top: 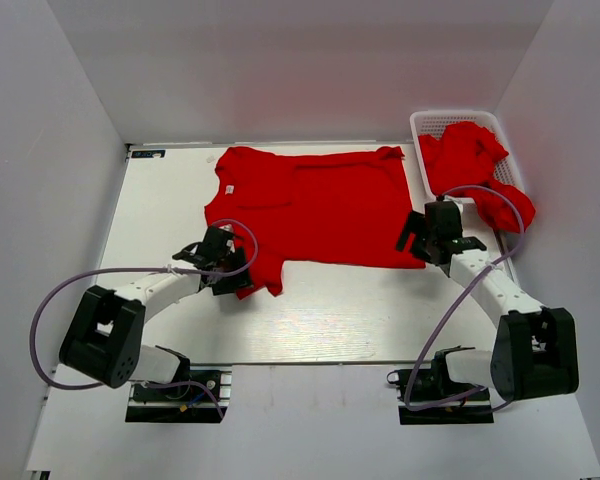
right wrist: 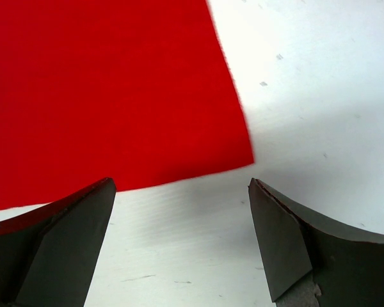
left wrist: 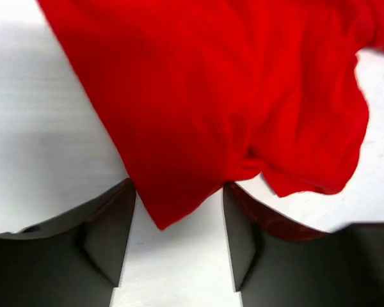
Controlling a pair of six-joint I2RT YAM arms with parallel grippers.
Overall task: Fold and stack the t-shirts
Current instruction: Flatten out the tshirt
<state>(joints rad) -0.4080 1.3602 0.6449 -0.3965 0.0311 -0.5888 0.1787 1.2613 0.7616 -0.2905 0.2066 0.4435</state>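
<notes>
A red t-shirt lies spread flat on the white table, collar at the left. My left gripper is open at the shirt's near left corner by the sleeve; in the left wrist view a pointed fold of the red cloth reaches down between my open fingers. My right gripper is open at the shirt's near right corner; the right wrist view shows that corner just ahead of the open fingers, apart from them. More red t-shirts lie crumpled in the basket.
A white mesh basket stands at the back right corner, with red cloth hanging over its near right rim. White walls close in the table on the left, back and right. Purple cables loop from both arms.
</notes>
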